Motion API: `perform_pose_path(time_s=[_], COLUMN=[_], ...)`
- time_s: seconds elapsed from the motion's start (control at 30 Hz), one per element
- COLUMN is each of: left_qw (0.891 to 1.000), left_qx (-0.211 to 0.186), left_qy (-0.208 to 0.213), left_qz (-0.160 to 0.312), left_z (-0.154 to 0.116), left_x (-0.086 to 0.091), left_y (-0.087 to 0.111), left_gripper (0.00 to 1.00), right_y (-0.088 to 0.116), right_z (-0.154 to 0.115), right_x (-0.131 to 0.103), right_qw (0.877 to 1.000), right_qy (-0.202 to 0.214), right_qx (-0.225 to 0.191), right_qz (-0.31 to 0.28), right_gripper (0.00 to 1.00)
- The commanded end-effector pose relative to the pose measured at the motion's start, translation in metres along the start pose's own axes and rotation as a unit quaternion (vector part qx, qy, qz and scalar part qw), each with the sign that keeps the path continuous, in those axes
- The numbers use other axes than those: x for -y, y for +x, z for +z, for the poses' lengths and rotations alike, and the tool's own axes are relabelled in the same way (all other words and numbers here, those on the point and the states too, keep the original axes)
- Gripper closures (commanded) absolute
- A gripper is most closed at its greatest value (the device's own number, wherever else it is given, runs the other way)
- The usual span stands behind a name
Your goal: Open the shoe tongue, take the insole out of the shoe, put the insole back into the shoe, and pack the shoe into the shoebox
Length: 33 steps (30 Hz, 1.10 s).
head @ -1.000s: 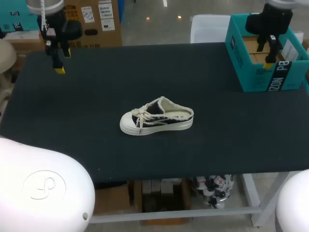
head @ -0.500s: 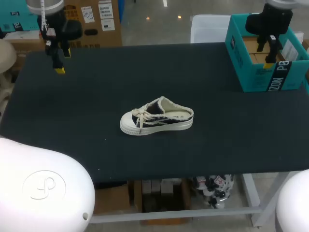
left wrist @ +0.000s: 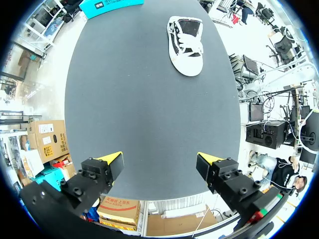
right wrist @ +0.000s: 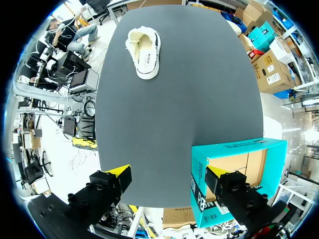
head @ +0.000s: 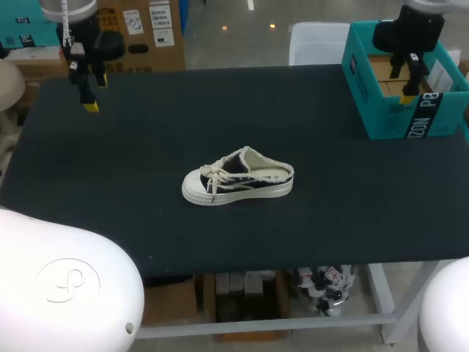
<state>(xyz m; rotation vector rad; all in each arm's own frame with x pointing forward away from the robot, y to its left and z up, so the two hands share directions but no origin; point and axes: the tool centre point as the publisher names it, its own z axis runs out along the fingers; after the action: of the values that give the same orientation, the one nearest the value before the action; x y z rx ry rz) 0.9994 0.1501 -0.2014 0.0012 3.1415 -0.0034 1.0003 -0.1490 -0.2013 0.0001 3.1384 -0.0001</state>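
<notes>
Head view: shoe alone mid-table, both grippers wide open at the far corners

Nearest, the shoe (head: 237, 176) lies on its sole about the middle of the black table (head: 132, 161). Its toe points left, its open heel right, and its laces are knotted over the tongue. It touches neither gripper and is well apart from both.

Farther back, the left gripper (left wrist: 160, 162) hangs over the far left corner. Its jaws are wide, with only bare tabletop between them. In the left wrist view the shoe lies far ahead of the fingers.

At the far right, the right gripper (right wrist: 167, 175) hangs above the open teal shoebox (head: 410, 121), jaws wide and holding nothing. In the right wrist view the box sits under one finger, and the shoe lies well ahead, nearer the other finger.
</notes>
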Motion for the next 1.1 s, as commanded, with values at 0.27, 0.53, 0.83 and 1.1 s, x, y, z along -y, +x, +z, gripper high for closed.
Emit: perform_pose_path(time_s=[0.27, 0.53, 0.83, 1.1], left_qw=[1.000, 1.000, 0.998, 0.996], left_qx=[0.007, 0.007, 0.013, 0.016], left_qy=[-0.005, 0.012, 0.037, 0.043], left_qz=[-0.001, 0.013, 0.055, 0.079], left_z=[-0.001, -0.001, 0.002, 0.000], left_x=[0.003, 0.008, 0.028, 0.052], left_y=[0.007, 0.019, 0.037, 0.042], left_gripper=[0.00, 0.00, 0.00, 0.00], right_y=[0.004, 0.027, 0.058, 0.071], right_z=[0.001, 0.003, 0.020, 0.042], right_x=[-0.005, -0.017, -0.041, -0.075], right_qw=[1.000, 0.999, 0.993, 0.988], right_qy=[0.003, -0.037, -0.114, -0.150], right_qx=[-0.010, -0.016, 0.006, 0.020], right_qz=[0.000, 0.003, 0.014, 0.014], right_gripper=[0.00, 0.00, 0.00, 0.00])
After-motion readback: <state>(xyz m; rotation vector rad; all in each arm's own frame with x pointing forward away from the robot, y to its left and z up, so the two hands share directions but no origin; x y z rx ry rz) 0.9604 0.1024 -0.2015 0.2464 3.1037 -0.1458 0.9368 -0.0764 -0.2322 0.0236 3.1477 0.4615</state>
